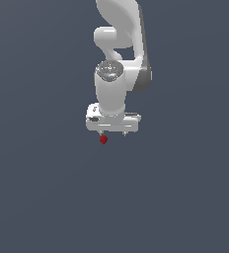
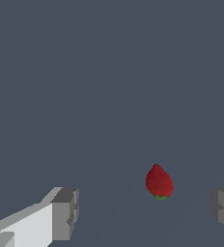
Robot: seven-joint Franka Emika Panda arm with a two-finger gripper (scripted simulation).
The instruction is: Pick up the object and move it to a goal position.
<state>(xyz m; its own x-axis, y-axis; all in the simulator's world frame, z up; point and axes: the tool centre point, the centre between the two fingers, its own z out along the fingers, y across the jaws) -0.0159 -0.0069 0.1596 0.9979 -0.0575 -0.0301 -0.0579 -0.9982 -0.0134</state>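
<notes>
Wrist view: the strawberry [image 2: 159, 182], dark red with a trace of green at one end, is seen on the flat grey surface [image 2: 109, 72], lying in the gap between the two grey fingertips [image 2: 65, 212] but clearly nearer one of them than the other and touched by neither. The gripper [image 2: 145, 212] is spread wide, with nothing held, presumably so that the small fruit can be straddled before closing. In the exterior view the white gripper [image 1: 112, 133] is pointed straight down from the Panda arm [image 1: 119, 44], and the strawberry [image 1: 103, 140] shows just under its lower edge, towards the exterior view's left; how high the fingertips stand above the surface cannot be told. A sideways correction is judged useful, so that the fruit is centred and not nudged away by one finger. No other object is seen on the surface, no goal marker can be made out, and nothing stands in the way of the approach.
</notes>
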